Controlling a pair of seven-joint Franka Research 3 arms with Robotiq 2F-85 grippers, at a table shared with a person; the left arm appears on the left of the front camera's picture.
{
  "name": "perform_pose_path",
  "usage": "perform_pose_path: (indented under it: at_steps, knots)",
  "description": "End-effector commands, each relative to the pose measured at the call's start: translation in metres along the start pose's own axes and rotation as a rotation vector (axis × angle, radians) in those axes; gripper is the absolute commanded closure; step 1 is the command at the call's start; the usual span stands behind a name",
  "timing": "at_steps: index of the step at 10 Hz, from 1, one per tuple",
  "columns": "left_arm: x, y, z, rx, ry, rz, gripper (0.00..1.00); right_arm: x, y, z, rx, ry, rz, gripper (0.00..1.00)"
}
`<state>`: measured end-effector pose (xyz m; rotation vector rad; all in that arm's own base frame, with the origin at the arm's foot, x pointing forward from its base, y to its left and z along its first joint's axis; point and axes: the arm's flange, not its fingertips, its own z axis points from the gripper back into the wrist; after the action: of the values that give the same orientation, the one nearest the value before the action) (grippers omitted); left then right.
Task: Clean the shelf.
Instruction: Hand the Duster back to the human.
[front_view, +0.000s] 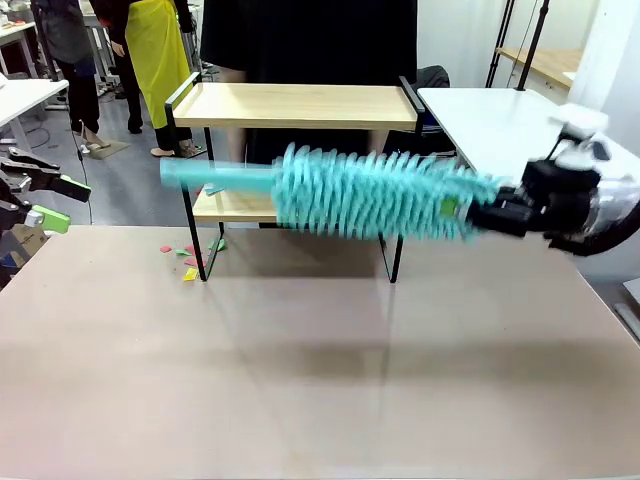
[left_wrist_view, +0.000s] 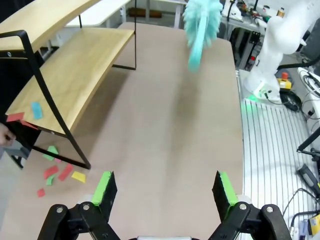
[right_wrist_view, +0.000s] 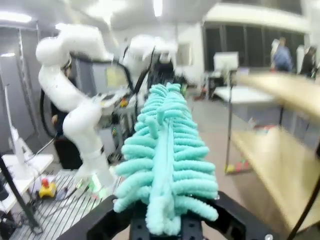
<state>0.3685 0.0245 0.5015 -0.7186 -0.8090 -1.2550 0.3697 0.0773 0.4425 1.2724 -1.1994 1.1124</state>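
The shelf (front_view: 300, 105) stood at upper centre. The right pincer (front_view: 500, 215) gripped a duster (front_view: 370, 195); the left pincer (front_view: 45, 200) was wide. Scraps (left_wrist_view: 35, 110) remained on its lower board, others (front_view: 185, 260) on the surface (front_view: 320, 380): cleaning unfinished.

duster (front_view: 375, 192): motion-blurred | hides shelf (front_view: 300, 105) lower board's middle

White arms (right_wrist_view: 75, 115), black grippers (green-padded fingers (left_wrist_view: 104, 186)).
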Motion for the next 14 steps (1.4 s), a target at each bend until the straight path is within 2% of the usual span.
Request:
perform_pose_path:
  at_steps: [1,3,5,6,9,11,14]
  knots:
    - [0.003,-0.001,0.002,0.001,-0.027,0.005,0.00,0.048,0.020,0.007,-0.142,-0.155,0.078,0.83]
    - [0.003,-0.001,0.002,0.001,-0.027,0.005,0.00,0.079,0.025,0.031,-0.383,-0.259,0.194,0.83]
    - [0.003,-0.001,0.002,0.001,-0.027,0.005,0.00,0.089,0.031,0.057,-0.669,-0.344,0.254,0.83]
    - [0.003,-0.001,0.002,0.001,-0.027,0.005,0.00,0.089,0.034,0.069,-0.837,-0.342,0.305,0.83]
    - [0.003,-0.001,0.002,0.001,-0.027,0.005,0.00,0.078,0.036,0.107,-1.138,-0.303,0.304,0.83]
    - [0.003,-0.001,0.002,0.001,-0.027,0.005,0.00,0.060,0.026,0.125,-1.247,-0.230,0.229,0.83]
    - [0.003,-0.001,0.002,0.001,-0.027,0.005,0.00,0.020,0.007,0.141,-1.304,-0.105,0.050,0.83]
